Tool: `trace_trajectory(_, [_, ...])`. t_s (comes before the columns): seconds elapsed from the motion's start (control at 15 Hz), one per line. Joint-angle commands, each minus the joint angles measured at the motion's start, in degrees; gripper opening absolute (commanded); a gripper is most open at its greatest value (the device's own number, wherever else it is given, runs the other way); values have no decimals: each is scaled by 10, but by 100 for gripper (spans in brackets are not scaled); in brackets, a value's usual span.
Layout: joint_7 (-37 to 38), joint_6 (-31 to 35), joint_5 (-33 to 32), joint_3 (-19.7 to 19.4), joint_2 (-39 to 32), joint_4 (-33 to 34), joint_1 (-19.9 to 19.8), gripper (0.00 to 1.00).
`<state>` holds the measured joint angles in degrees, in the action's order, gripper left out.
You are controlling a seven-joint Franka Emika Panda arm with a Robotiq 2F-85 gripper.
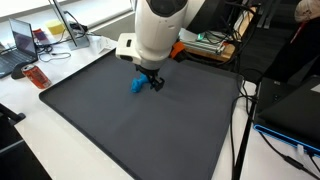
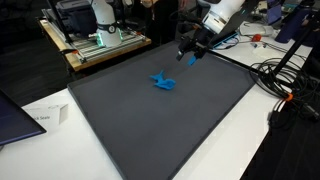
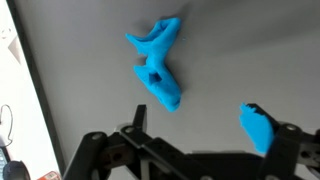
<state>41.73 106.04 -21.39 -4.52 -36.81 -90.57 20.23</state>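
Looking at the dark mat [image 2: 110, 130], the blue plastic piece [image 2: 163, 81] lies flat toward its far edge, untouched, since the gripper [image 2: 190, 57] hangs just off its 2 o'clock, jaws spread wide, holding nothing.

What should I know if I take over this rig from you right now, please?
Hand: open and holding nothing, low over the dark mat.
Blue plastic piece: lying on the mat beside the hand and apart from it. In the wrist view it sits ahead of the jaws, not between them.
Done: the hand is close to the piece, but nothing is gripped yet.
Left: probably centre the jaws over the piece, lower, and close on it.
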Motion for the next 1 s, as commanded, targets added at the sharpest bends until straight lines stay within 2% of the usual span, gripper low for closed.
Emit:
trace_trajectory(0.0, [49, 47, -34, 3, 8, -45, 8, 100])
trace_trajectory(0.33, [108, 118, -71, -2, 21, -114, 14, 100])
trace_trajectory(0.93, [168, 188, -127, -3, 66, -217, 9, 100])
